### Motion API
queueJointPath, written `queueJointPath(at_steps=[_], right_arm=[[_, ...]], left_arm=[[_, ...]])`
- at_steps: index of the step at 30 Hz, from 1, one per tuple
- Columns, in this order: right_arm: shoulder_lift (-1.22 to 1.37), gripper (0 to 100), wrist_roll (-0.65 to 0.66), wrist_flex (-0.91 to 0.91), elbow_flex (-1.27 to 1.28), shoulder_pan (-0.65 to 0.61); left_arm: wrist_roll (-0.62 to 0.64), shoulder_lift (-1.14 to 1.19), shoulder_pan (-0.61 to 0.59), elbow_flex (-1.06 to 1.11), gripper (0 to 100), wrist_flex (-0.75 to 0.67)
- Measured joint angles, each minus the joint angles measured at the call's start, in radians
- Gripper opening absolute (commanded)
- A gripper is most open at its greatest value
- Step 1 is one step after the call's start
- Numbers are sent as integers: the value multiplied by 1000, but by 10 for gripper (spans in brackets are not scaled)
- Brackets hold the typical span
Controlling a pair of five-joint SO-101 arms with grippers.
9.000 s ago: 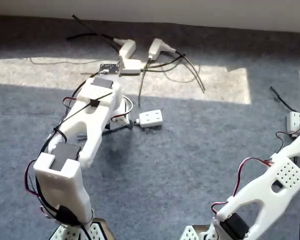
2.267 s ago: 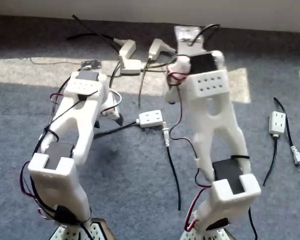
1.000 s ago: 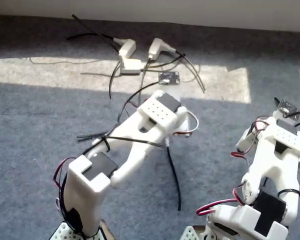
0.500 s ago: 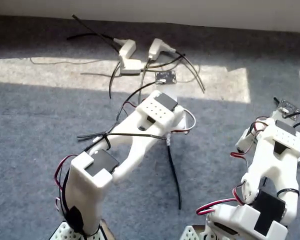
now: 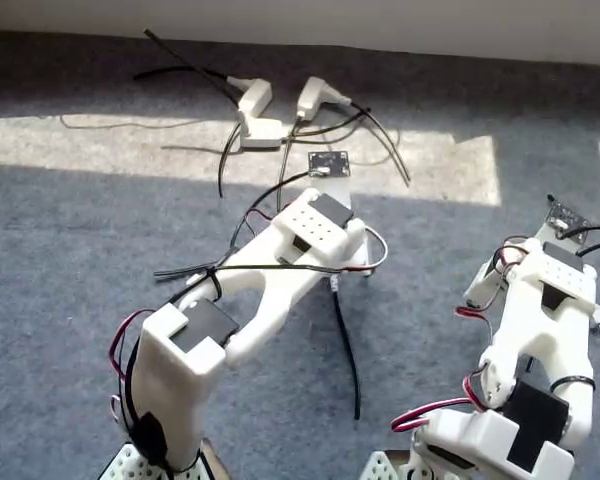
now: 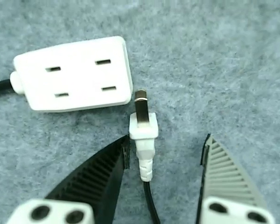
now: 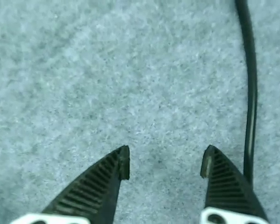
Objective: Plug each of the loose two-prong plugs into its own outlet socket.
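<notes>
Zero plugs seated, as far as the views show. Two-prong plug (image 6: 143,128) lies flat on the carpet (image 6: 233,56) just beside the white outlet socket (image 6: 70,74), prongs by its corner, not inserted. Left gripper (image 6: 165,149) is wide open and empty, straddling the plug's cord end. Right gripper (image 7: 164,165) is open and empty over carpet, next to a black cord (image 7: 248,93). Judgement: grasp, align and insert are all left to do.

Our two arms, white shells on black motors
On the left arm (image 5: 270,275) we see a white panel with small round holes, black motor blocks and thin red, black and white wires; the right arm (image 5: 540,320) carries red and black wires too. The left gripper (image 6: 165,147) has one black ribbed finger (image 6: 100,172) and one grey; the right gripper (image 7: 165,161) has two dark ribbed ones on white bases.
</notes>
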Motion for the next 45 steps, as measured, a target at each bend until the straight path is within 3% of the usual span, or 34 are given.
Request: queueJointPath(at_steps=[17,25,32,45], right_arm=[[0,249,0,0,3,-3],[0,249,0,0,8,-3],[0,249,0,0,18,-3],[0,249,0,0,18,-3]], left_arm=[[0,0,0,0,255,-9],[0,0,0,55,253,-89],[0,0,0,61,50,-94],[5,0,0,61,49,-100]])
